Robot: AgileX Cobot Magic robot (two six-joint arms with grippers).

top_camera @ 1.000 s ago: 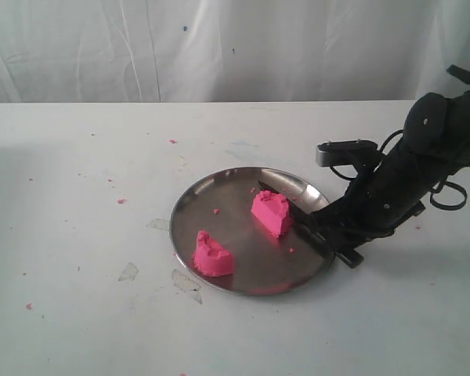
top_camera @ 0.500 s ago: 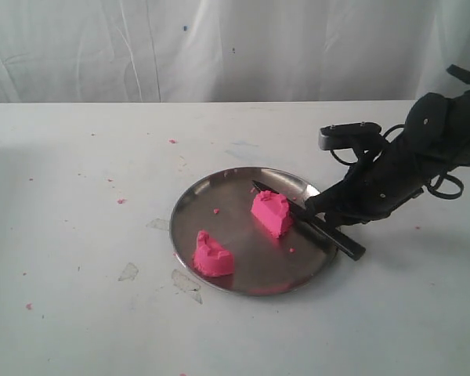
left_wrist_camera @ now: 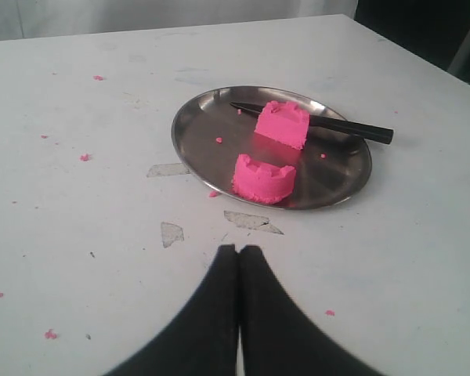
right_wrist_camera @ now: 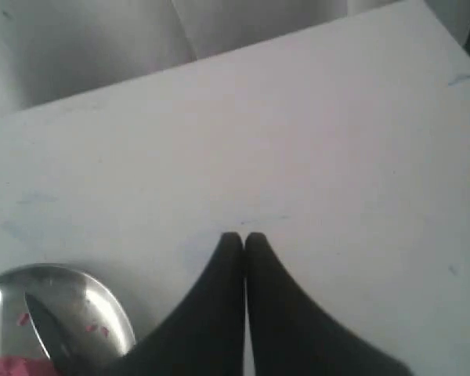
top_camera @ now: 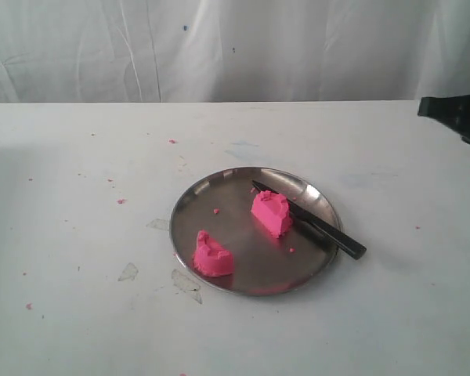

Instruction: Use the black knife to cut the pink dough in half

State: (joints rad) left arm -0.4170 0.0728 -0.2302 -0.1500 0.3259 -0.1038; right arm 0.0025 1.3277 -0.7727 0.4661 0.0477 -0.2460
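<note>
Sitting on a round steel plate (top_camera: pixel 194 205) is the dough (top_camera: pixel 272 213), and it is cut in two. One half is near the middle of the plate, a bit toward the far side. The other half (top_camera: pixel 212 255) is close to the plate's near rim, and its top edge is bumpy. The two halves are apart, with bare steel between them.

The knife (top_camera: pixel 319 227) lies flat and nothing holds it. Its blade rests on the plate, just behind the first half. I cannot tell if they touch. The thin tip points to the plate's far rim. The handle crosses the plate's right rim and pokes out over the table (top_camera: pixel 78 235).

The left gripper (left_wrist_camera: pixel 239 249) is closed, with its two fingers pressed together, and it holds nothing. It hangs over the table, well away from the plate's near rim. The right gripper (right_wrist_camera: pixel 244 236) is closed too, fingers tight together, with nothing in it. It is off to one side of the plate, away from the knife. In the exterior view only a dark bit of the right arm (top_camera: pixel 457 115) shows, far to the right of the plate.

Tiny pink crumbs (top_camera: pixel 216 211) lie on the plate, and more lie on the table left of the plate. A white cloth (top_camera: pixel 219 47) hangs far behind the plate.
</note>
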